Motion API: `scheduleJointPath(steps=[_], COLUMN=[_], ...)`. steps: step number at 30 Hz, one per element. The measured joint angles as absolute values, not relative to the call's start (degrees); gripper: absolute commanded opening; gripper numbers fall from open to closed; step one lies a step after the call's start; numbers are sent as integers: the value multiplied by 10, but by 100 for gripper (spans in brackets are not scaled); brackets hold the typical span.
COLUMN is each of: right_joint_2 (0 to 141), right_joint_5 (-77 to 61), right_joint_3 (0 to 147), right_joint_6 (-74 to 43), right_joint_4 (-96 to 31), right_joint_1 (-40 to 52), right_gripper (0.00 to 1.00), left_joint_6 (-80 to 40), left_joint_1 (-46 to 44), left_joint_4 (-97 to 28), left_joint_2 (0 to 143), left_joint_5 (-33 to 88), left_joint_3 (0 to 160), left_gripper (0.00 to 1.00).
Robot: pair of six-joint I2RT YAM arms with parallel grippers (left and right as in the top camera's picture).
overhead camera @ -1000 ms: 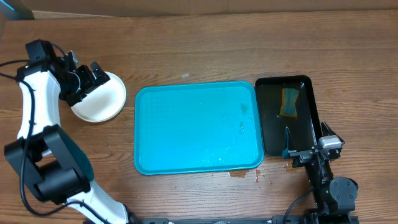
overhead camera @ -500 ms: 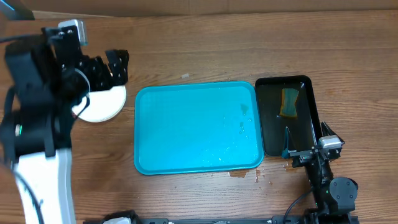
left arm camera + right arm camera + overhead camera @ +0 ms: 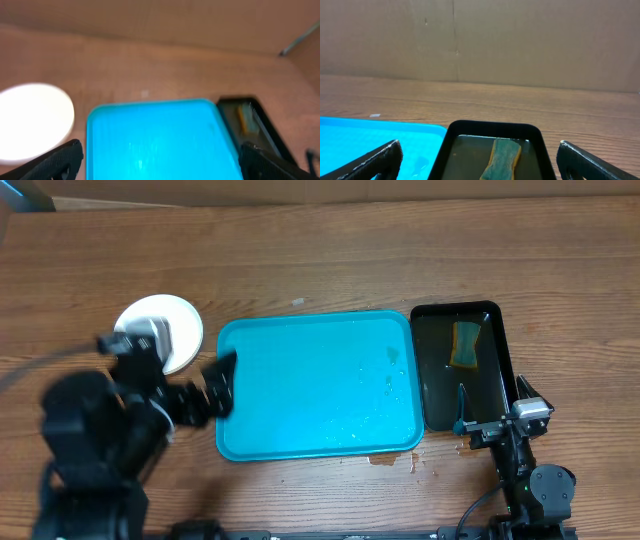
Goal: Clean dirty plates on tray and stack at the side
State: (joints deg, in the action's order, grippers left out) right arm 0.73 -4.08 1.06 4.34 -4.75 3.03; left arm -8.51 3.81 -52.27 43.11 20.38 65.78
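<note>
The plates (image 3: 163,327) lie in a stack on the table left of the tray; only the white top one shows, and it also appears in the left wrist view (image 3: 32,120). The turquoise tray (image 3: 315,385) holds no plates, only water drops and small smears. My left gripper (image 3: 205,395) is open and empty above the tray's left edge, blurred; in its own view (image 3: 161,152) the tray (image 3: 155,135) lies between the fingers. My right gripper (image 3: 490,418) is open and empty at the black tray's near end, as its own view (image 3: 480,150) shows.
A glossy black tray (image 3: 490,315) with water stands right of the turquoise tray and holds a yellow-green sponge (image 3: 465,343), also in the right wrist view (image 3: 502,157). A small brown spill (image 3: 385,460) lies on the table in front of the turquoise tray.
My left arm has swung from the plates at the far left toward the front and right, to the tray's left edge. The plate stack is uncovered. The right arm has not moved.
</note>
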Motion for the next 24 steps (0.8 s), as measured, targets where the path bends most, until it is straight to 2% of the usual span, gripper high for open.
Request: scheduleJointPath(steps=[3,8,18,21,24], right_joint_2=[7,7,7,7,7], right_joint_5=[-41,-41,-41,-41,-41], right_joint_3=[11,11,11,11,11], right_joint_6=[43,43,44,43,44], right_joint_4=[-48,-48,-47,-47,-47], right_joint_1=[30,30,30,30,30], right_gripper=[100,100,100,100,100], left_joint_6=[-85,-85,-91,-111,-137], left_joint_1=[38,38,38,38,38], left_joint_4=[-519,-418,61,134,156], left_joint_2=[358,229,44,18,8], left_joint_5=[204,204,184,146,99], left_joint_3=[555,392,175,143,116], left_gripper=[100,100,100,100,100])
